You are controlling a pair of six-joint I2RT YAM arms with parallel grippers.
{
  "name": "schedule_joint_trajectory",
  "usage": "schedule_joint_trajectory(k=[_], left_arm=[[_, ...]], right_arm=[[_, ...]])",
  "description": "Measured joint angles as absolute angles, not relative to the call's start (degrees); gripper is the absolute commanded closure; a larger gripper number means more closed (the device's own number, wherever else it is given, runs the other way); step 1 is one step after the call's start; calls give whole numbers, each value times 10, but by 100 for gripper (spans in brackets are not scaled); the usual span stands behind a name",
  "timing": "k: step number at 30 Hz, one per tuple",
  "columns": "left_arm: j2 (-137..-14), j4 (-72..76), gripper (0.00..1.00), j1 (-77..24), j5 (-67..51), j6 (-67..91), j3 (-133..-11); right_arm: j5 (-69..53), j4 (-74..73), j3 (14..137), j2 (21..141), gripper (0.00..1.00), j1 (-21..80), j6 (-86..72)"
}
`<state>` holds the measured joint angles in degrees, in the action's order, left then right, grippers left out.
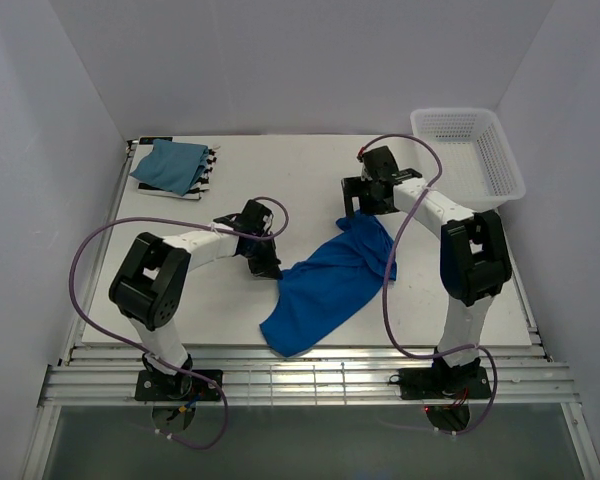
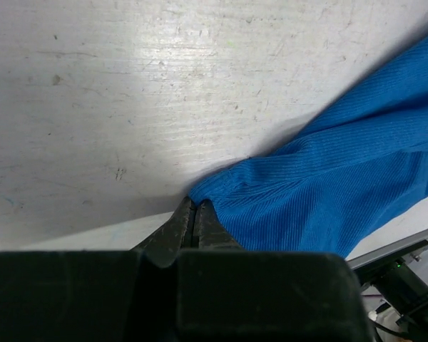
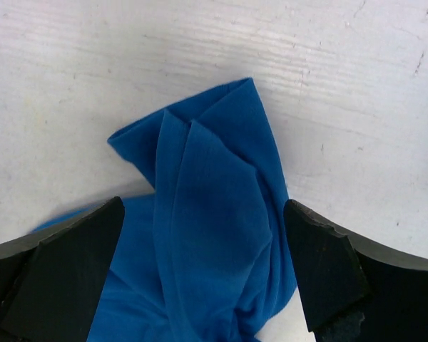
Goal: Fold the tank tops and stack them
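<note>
The royal blue tank top (image 1: 330, 285) sprawls crumpled across the middle of the white counter (image 1: 310, 170). The teal tank top (image 1: 170, 163) lies folded on the striped tank top (image 1: 205, 178) in the far-left corner. The right pincer (image 3: 203, 235) gapes wide astride the blue cloth's bunched end. The left pincer (image 2: 194, 214) is closed tight at its edge, and it has caught the cloth.

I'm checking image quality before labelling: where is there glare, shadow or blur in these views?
Left wrist: glare whitens the table, and the left hand is a dark blur. Right wrist: the right hand is near-black, the royal blue top crisp. Top external: even light, only faint shadows on the table.
</note>
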<state>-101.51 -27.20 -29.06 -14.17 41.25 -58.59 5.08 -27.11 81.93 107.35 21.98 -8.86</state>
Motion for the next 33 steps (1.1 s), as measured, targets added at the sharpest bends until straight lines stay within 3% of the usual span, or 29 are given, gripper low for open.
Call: schedule_joint_trajectory(k=[6,10,13,16,17,24,33], left_arm=[[-976,-300,100,-296,-109,415,-585],[-922,-305,100,-300,-95,415,-585],[-893,-313,100,-305,-87,415,-585],[-877,-325,100,-309,-74,415,-585],[-872,-331,100,-310,-69,415,-585],[-803,-383,100,-310,-27,417,-591],[-598,-477,100,-310,90,435,-689]], right_arm=[[61,-272,852,1123,9,226,-88],[57,-270,872,1148,22,235,-87],[55,-270,883,1171,40,242,-84],[61,-278,889,1190,75,248,-88],[64,-284,888,1192,92,249,-91],[116,-288,832,1112,92,249,-138],[133,-267,750,735,92,208,-171]])
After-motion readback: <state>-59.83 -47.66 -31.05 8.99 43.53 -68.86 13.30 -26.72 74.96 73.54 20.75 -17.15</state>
